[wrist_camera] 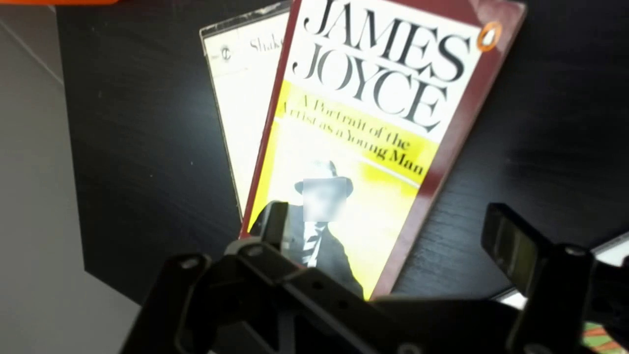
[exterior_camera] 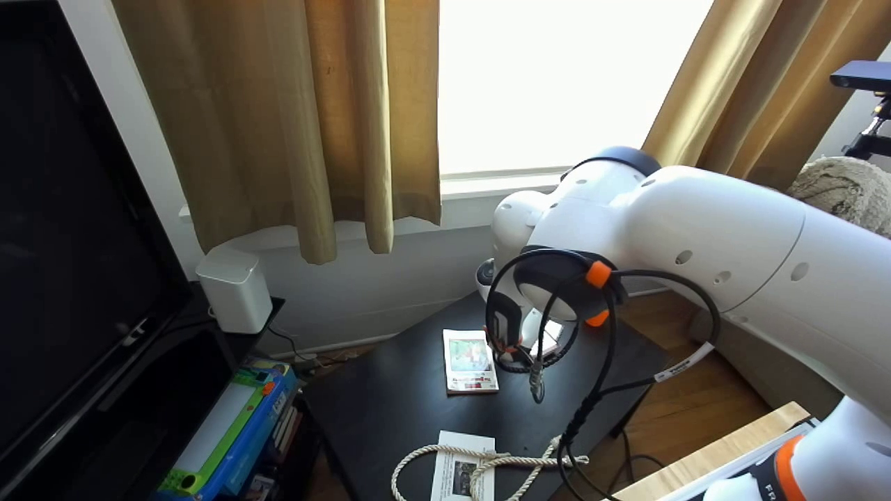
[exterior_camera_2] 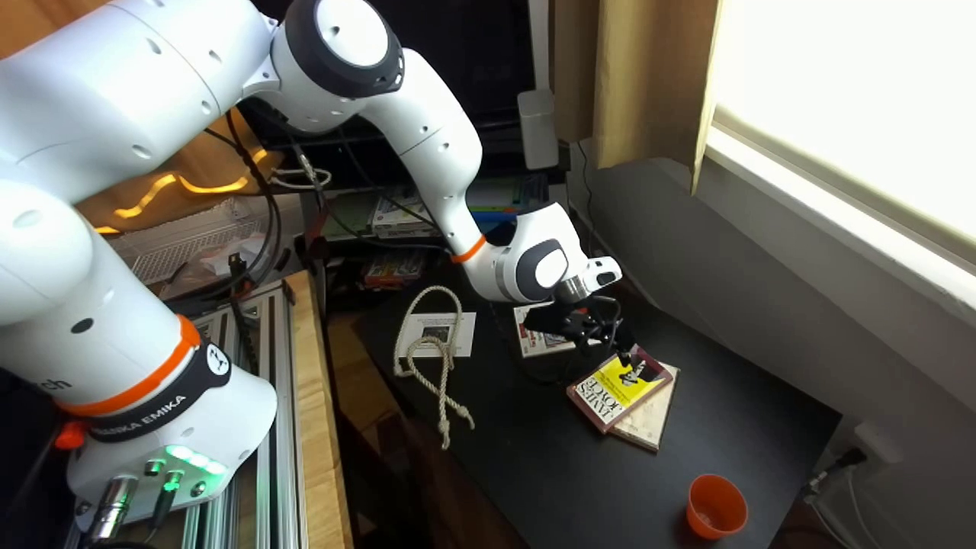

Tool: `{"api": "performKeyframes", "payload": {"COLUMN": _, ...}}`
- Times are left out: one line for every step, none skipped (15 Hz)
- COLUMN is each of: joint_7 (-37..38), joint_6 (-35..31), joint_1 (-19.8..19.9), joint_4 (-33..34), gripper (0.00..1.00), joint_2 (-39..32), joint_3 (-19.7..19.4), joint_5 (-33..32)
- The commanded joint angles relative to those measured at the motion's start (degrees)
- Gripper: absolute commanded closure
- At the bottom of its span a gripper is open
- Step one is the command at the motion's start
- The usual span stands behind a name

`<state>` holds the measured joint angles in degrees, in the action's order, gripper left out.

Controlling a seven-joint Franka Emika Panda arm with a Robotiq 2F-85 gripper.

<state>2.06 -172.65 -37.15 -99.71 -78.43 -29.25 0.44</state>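
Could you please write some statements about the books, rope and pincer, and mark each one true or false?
1. A maroon-bordered paperback partly covers a cream-coloured book. True.
2. The black two-fingered pincer stands open. True.
3. The pincer grips the cream-coloured book. False: it holds nothing.
4. An off-white twisted rope lies across a white rectangular printed paper. True.
5. The rope touches the maroon-bordered paperback. False: they lie apart.

On the surface (exterior_camera_2: pixel 572 480), you have an upper book (exterior_camera_2: pixel 616 390) partly over a lower book (exterior_camera_2: pixel 656 412); in an exterior view, a cup (exterior_camera_2: pixel 715 507) stands right, rope (exterior_camera_2: pixel 443 393) across paper (exterior_camera_2: pixel 438 329) left.
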Motion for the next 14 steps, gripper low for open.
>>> {"api": "performKeyframes", "payload": {"joint_7": 1.54, "joint_6": 4.57, "joint_1": 3.15, "joint_4": 0.91, "gripper": 0.0, "joint_2": 0.91, "joint_3": 2.51, "joint_5": -3.71}}
{"api": "performKeyframes", "payload": {"joint_7": 2.02, "joint_6": 5.35, "joint_1": 3.19, "joint_4": 1.37, "gripper": 0.0, "joint_2": 0.29, "joint_3": 2.08, "joint_5": -4.6}}
{"api": "performKeyframes", "payload": {"joint_7": 2.39, "joint_6": 6.34, "joint_1": 3.52, "joint_4": 1.54, "gripper": 0.0, "joint_2": 0.38, "joint_3": 2.17, "joint_5": -5.31}}
{"api": "performKeyframes", "payload": {"joint_7": 2.68, "joint_6": 6.95, "joint_1": 3.92, "joint_4": 1.7, "gripper": 0.0, "joint_2": 0.4, "joint_3": 2.34, "joint_5": -6.01}}
{"api": "performKeyframes", "payload": {"joint_7": 3.03, "joint_6": 7.59, "joint_1": 4.02, "joint_4": 1.86, "gripper": 0.0, "joint_2": 0.31, "joint_3": 2.33, "joint_5": -6.73}}
{"api": "performKeyframes", "payload": {"joint_7": 3.01, "joint_6": 8.19, "joint_1": 4.49, "joint_4": 2.2, "gripper": 0.0, "joint_2": 0.22, "joint_3": 2.65, "joint_5": -7.45}}
{"api": "performKeyframes", "payload": {"joint_7": 3.17, "joint_6": 8.58, "joint_1": 4.6, "joint_4": 2.43, "gripper": 0.0, "joint_2": 0.07, "joint_3": 2.66, "joint_5": -8.08}}
{"api": "performKeyframes", "payload": {"joint_7": 2.98, "joint_6": 8.2, "joint_1": 5.36, "joint_4": 2.78, "gripper": 0.0, "joint_2": 0.02, "joint_3": 3.33, "joint_5": -8.63}}
{"api": "performKeyframes", "payload": {"joint_7": 3.13, "joint_6": 8.53, "joint_1": 5.46, "joint_4": 3.06, "gripper": 0.0, "joint_2": -0.13, "joint_3": 3.46, "joint_5": -9.16}}
{"api": "performKeyframes", "payload": {"joint_7": 3.13, "joint_6": 8.63, "joint_1": 5.77, "joint_4": 3.34, "gripper": 0.0, "joint_2": -0.29, "joint_3": 3.74, "joint_5": -9.63}}
{"api": "performKeyframes", "payload": {"joint_7": 3.43, "joint_6": 9.22, "joint_1": 5.36, "joint_4": 3.54, "gripper": 0.0, "joint_2": -0.72, "joint_3": 3.18, "joint_5": -10.31}}
{"api": "performKeyframes", "payload": {"joint_7": 3.28, "joint_6": 9.5, "joint_1": 5.59, "joint_4": 3.55, "gripper": 0.0, "joint_2": -0.62, "joint_3": 3.22, "joint_5": -11.0}}
{"api": "performKeyframes", "payload": {"joint_7": 3.09, "joint_6": 9.87, "joint_1": 5.62, "joint_4": 3.57, "gripper": 0.0, "joint_2": -0.67, "joint_3": 2.93, "joint_5": -11.87}}
{"api": "performKeyframes", "payload": {"joint_7": 3.07, "joint_6": 10.24, "joint_1": 5.63, "joint_4": 3.51, "gripper": 0.0, "joint_2": -0.63, "joint_3": 2.7, "joint_5": -12.6}}
